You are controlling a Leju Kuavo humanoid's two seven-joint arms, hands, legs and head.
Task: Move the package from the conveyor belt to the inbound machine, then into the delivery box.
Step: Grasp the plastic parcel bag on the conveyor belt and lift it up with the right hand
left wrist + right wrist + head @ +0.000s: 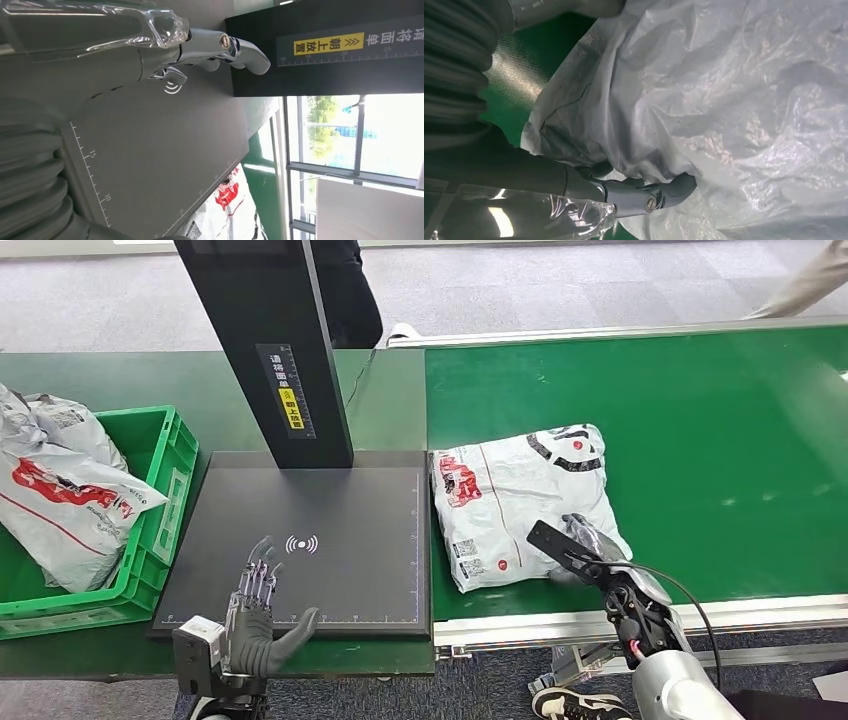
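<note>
A white-grey plastic package (520, 500) with red and black print lies on the green conveyor belt (700, 440), close to its left end. My right hand (590, 545) is on the package's near right corner. In the right wrist view a thumb and a dark finger (659, 192) dig into the crumpled plastic (724, 100) between them. My left hand (260, 605) hovers open, fingers spread, over the near left part of the inbound machine's black pad (350, 510). Its fingers (200, 47) reach toward the pad's wireless mark, holding nothing.
The machine's black post (270, 340) rises from the pad's far edge. A green crate (150, 570) with other bagged packages (70, 490) stands left of the pad. A person's legs stand beyond the table, near the post.
</note>
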